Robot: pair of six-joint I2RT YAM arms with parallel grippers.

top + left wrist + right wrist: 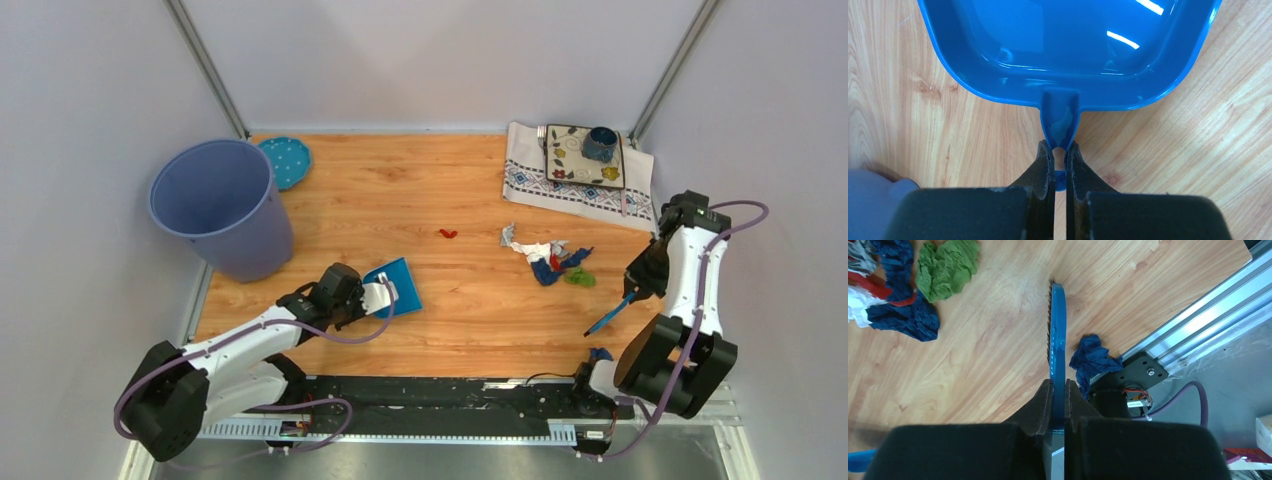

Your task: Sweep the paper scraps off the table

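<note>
Clenching your left end effector (1060,148) on the dustpan handle (1060,117), you pinch the brush (1057,325) in the right end effector (1060,384).

To my far left stands a lavender-blue plastic bucket (245,235), upright and open-topped. Just behind it a teal plate (291,160) with pale dots lies flat, its near edge hidden by the bucket. At my far right a white cloth (560,192) with patterned borders is spread out. A square plate (572,162) painted with leaves and swirls lies on it, and a dark blue cup (600,144) stands on that plate's far right corner.
</note>
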